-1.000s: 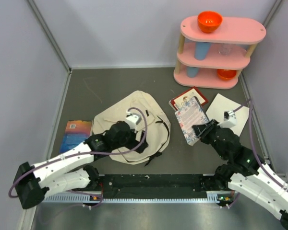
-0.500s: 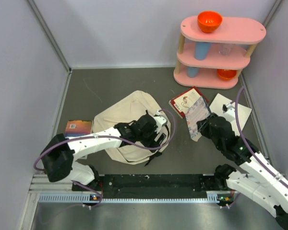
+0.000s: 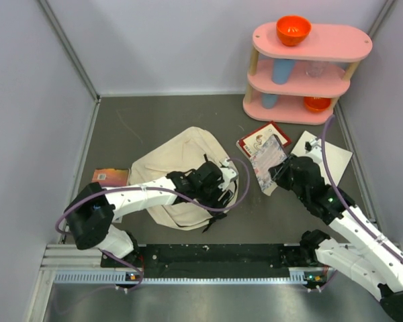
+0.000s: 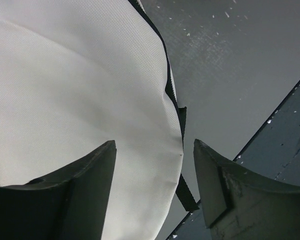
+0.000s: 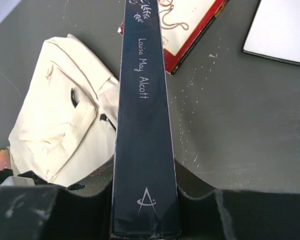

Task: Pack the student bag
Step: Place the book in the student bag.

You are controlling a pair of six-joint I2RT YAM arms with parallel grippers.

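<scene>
The student bag [image 3: 168, 166] lies left of centre on the grey table [image 3: 154, 121]. Its near right part is hidden under the left gripper [image 4: 155, 165], whose jaws are spread over the black-trimmed edge, perhaps touching cloth. The right gripper [image 5: 145, 195] pinches a dark-spined book [image 5: 142, 100], its flowered cover seen from above.

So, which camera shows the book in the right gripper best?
The right wrist view: the book is close, its spine with the author's name readable, clamped between the fingers. The top view shows its flowered cover, small and tilted. The left wrist view shows none of it.
</scene>
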